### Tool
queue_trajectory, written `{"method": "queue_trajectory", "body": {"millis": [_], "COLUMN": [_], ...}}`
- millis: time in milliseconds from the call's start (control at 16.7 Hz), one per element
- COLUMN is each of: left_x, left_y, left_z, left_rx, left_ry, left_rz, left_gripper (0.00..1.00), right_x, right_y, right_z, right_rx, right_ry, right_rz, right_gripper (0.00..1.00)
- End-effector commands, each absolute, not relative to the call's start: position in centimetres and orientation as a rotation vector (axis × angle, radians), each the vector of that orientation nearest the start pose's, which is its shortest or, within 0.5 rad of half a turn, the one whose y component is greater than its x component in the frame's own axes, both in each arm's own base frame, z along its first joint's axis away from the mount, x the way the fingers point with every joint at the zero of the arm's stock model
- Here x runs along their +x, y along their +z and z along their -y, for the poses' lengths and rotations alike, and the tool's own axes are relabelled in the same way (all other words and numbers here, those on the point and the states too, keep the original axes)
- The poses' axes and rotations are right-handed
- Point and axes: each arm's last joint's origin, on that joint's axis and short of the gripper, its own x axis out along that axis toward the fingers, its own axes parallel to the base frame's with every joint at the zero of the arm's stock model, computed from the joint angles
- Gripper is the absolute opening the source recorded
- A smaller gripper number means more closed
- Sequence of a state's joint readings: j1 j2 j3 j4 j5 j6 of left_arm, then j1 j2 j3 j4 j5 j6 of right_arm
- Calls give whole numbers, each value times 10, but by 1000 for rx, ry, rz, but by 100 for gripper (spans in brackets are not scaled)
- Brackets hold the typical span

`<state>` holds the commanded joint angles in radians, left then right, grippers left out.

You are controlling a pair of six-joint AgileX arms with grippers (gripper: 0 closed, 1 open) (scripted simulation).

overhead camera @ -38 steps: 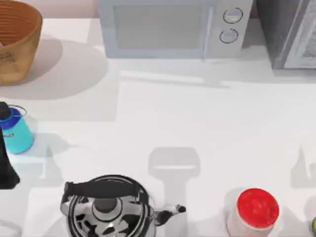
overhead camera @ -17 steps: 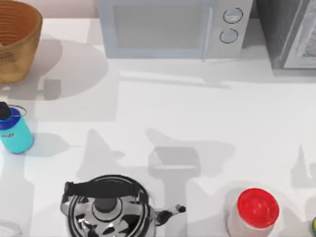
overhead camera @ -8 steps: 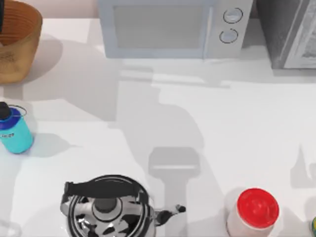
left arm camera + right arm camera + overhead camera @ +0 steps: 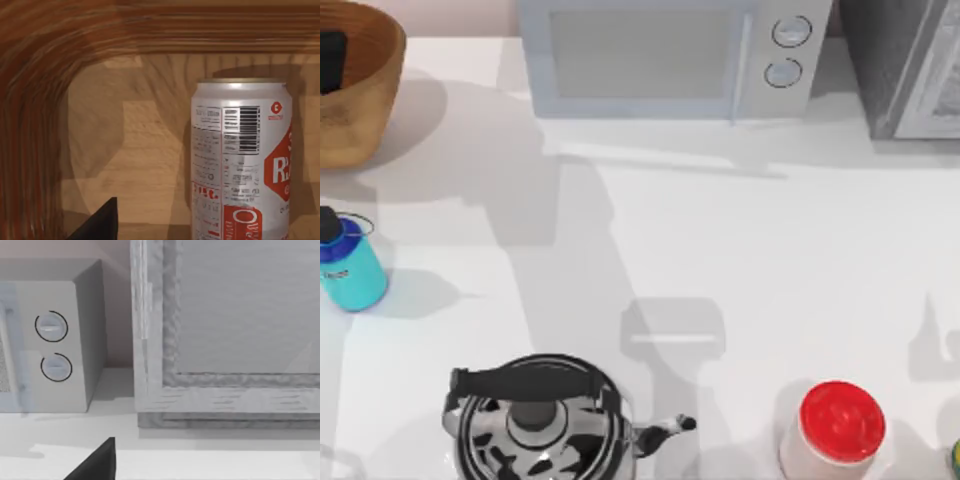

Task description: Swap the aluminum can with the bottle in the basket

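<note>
The aluminum can [image 4: 240, 160], white with red marks and a barcode, lies on its side on the floor of the wicker basket [image 4: 30, 125]. In the top view the basket [image 4: 365, 100] sits at the far left back corner, and my left gripper [image 4: 330, 60] is down inside it, close beside the can. One dark fingertip [image 4: 97, 222] shows well off to the side, so the jaws are open and empty. The teal bottle [image 4: 348, 265] with its blue cap stands on the table in front of the basket. My right arm is parked, one fingertip [image 4: 95, 460] showing in the right wrist view.
A microwave [image 4: 660, 55] and a grey appliance [image 4: 910, 60] line the back edge. A black-and-white kettle [image 4: 535, 420] and a red-lidded jar [image 4: 840, 425] stand along the front. The middle of the table is bare white.
My left arm has left the bottle's side, gone out at the left edge and come down into the basket. The bottle stays where it stood. The right arm has not moved.
</note>
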<state>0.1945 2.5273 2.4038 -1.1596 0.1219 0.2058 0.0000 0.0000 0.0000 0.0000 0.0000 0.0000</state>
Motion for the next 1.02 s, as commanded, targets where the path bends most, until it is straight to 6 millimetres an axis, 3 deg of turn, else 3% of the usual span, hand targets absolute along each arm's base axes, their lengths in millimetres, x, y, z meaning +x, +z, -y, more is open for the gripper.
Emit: {"method": "queue_trajectory", "body": {"millis": [360,720,960,1020], "left_x": [511,527,528,528], "left_y": [185,134,129,129], "left_z": [-101,-101,-101,-101], "left_rx": [-27,-31,-31,-31], "left_ry": [-54,-49,-49,-49], "left_rz": [-1266,-1265,-1267,-1267], "left_gripper": [100,100,100,92], "right_x": [106,106,106,106], "right_y": [160,160,160,160], "right_z": [1,1,1,1], "right_rx": [0,0,0,0], "right_ry": [0,0,0,0], "right_rz": [0,0,0,0], "right_gripper": [100,100,100,100]}}
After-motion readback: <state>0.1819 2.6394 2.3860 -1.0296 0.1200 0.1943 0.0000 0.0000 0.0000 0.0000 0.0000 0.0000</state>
